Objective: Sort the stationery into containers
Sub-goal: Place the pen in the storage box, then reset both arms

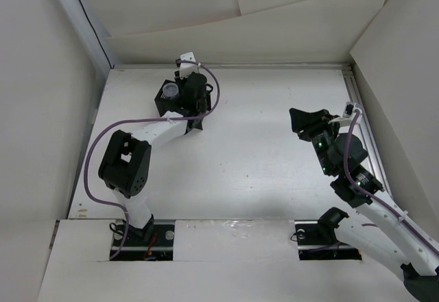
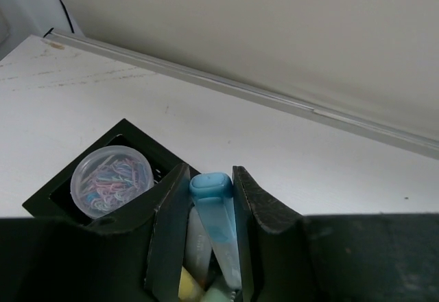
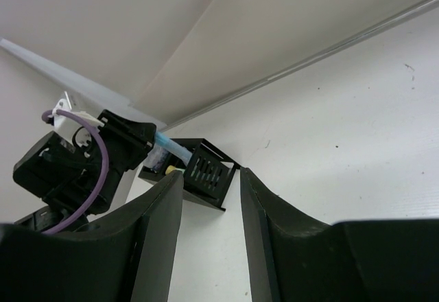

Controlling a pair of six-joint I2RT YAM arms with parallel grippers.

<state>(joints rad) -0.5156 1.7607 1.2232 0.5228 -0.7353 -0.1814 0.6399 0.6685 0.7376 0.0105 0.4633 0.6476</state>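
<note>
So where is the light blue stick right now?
Left wrist view, centre: the light blue stick is pinched in the left hand, over the black organizer, right of the clear jar.

white table (image 1: 240,165) with a metal rail (image 2: 274,98) behind.

My left arm (image 1: 161,132) and right arm (image 1: 384,233) match: white links, chunky black joints, a purple cable (image 1: 89,158) each. Left gripper (image 2: 209,178) and right gripper (image 3: 210,175) are matte black, and the right wrist has a green light (image 1: 321,139).
</note>
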